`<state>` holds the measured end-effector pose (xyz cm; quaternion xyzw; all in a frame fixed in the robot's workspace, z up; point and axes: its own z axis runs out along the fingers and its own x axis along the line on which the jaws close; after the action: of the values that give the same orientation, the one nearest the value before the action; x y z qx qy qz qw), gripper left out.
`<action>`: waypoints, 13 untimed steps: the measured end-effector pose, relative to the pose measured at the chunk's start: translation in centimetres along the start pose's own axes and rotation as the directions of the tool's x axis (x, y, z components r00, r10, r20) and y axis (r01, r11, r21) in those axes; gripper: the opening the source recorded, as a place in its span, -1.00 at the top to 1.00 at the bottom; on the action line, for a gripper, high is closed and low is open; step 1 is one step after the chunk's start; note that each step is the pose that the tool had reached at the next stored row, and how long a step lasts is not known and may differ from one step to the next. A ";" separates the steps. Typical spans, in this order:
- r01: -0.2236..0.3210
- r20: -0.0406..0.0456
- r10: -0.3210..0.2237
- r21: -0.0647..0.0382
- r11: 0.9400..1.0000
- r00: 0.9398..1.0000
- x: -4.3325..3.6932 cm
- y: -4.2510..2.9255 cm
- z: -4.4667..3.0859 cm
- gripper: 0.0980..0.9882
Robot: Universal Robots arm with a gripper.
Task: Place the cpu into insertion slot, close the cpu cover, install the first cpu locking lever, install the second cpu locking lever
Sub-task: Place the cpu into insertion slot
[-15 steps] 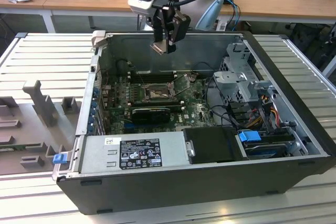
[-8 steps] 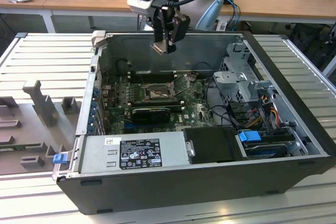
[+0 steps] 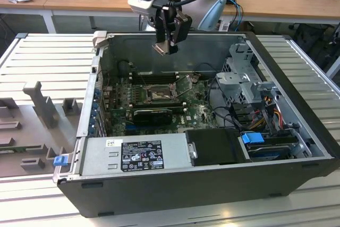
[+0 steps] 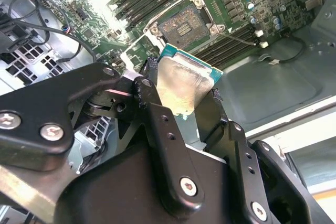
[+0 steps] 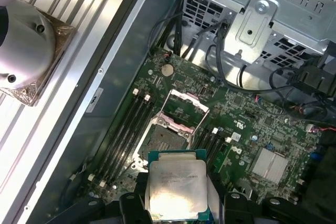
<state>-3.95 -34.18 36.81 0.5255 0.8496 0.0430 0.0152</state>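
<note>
My gripper [image 3: 166, 48] hangs over the inside of the open computer case, shut on the cpu [image 3: 161, 49]. Both wrist views show the cpu [image 4: 184, 85] [image 5: 176, 184] as a pale silvery square chip pinched by two opposite edges between the black fingers [image 4: 149, 95]. The insertion slot [image 3: 156, 95] [image 4: 185, 24] [image 5: 163, 139] lies well below on the green board, with nothing in it. The cpu cover [image 5: 187, 109], a thin silvery frame, stands swung up at the slot's far side, leaving the socket open.
Long black memory slots [image 5: 123, 129] flank the socket. A black expansion card [image 3: 153, 114] lies in front of it. The power supply [image 3: 135, 155] fills the case's front, and a drive cage [image 3: 247, 78] with cables stands on the exterior view's right. Grey fixtures [image 3: 42, 104] sit outside on the left.
</note>
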 end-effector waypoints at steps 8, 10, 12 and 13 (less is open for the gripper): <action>-0.020 0.002 0.020 0.000 1.000 1.000 0.00 0.00 0.01 0.04; -0.022 0.002 0.022 0.000 1.000 1.000 0.00 0.00 0.01 0.04; -0.027 0.002 0.027 -0.001 1.000 1.000 0.00 0.00 0.01 0.04; -0.029 0.003 0.029 -0.001 1.000 1.000 0.00 0.00 0.01 0.04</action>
<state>-3.95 -34.18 36.80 0.5376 0.8419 0.0428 0.0159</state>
